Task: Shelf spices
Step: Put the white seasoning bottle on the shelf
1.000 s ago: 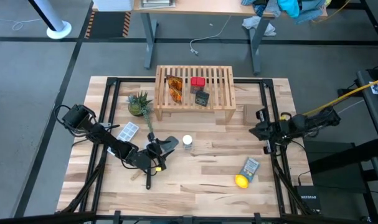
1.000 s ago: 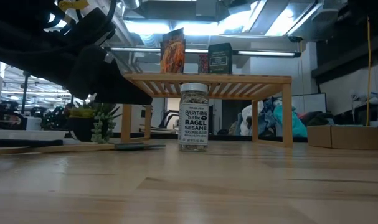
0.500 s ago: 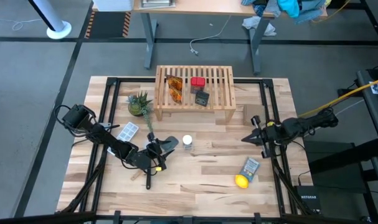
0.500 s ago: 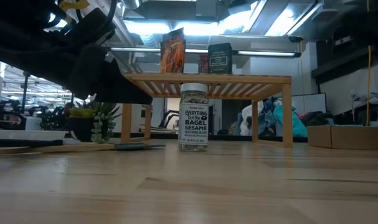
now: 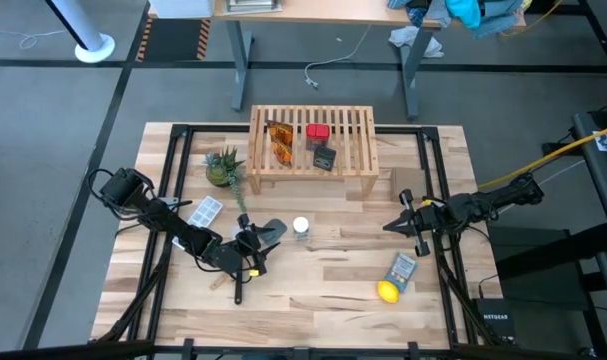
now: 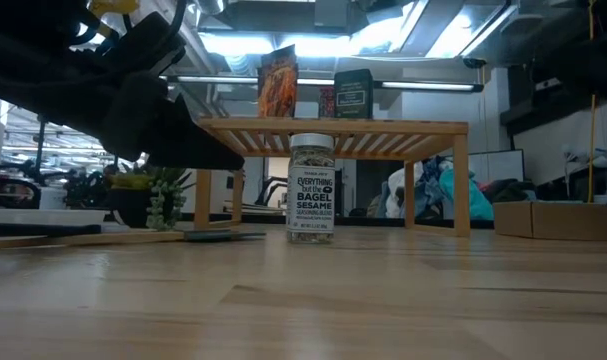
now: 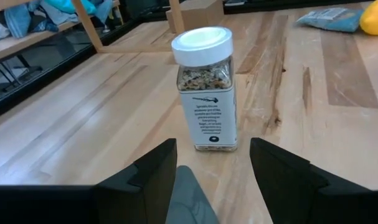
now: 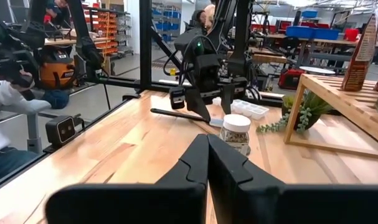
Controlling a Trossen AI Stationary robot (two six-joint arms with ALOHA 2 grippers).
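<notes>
The clear, white-capped bottle [image 5: 301, 228] stands upright on its base on the table in front of the shelf [image 5: 355, 150]. On the shelf's slatted top stand an amber packet [image 5: 278, 141], a red box [image 5: 317, 131] and a black box [image 5: 324, 158]. My left gripper [image 5: 270, 232] is open just left of the bottle. In the left wrist view the bottle [image 7: 204, 87] stands a little beyond my left gripper [image 7: 212, 169], not between the fingers. My right gripper [image 5: 391, 225] is shut, level, and points at the bottle [image 8: 236, 132] from the table's right.
A small potted plant [image 5: 223, 166] stands left of the shelf, with a white tray [image 5: 206, 211] near it. A grey-blue packet [image 5: 401, 269] and a yellow lemon [image 5: 387, 291] lie near the front right. Bare planks lie between the bottle and my right gripper.
My right gripper has sunk clearly and tipped until it lies level, its tip reaching out toward the table's left, toward the bottle. It has stayed shut.
</notes>
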